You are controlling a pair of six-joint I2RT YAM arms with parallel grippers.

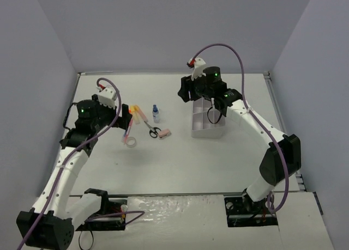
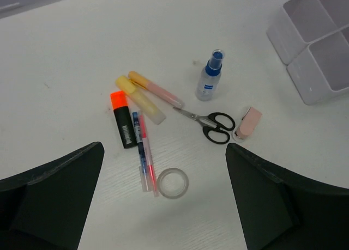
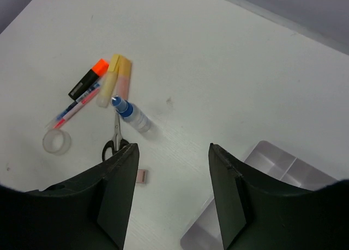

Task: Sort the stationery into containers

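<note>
I see a matt, faintly grained table [image 2: 82,54], a glossy clear tape ring [image 2: 161,183], shiny metal blades on the scissors [image 2: 210,123], and a smooth plastic tray [image 2: 307,44].

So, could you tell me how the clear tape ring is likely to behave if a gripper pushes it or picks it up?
Lying flat on the table, the tape ring would probably slide rather than roll when pushed. It looks small and hollow, so it is likely light. Its smooth clear wall may be slippery, and might flex if squeezed across.
</note>
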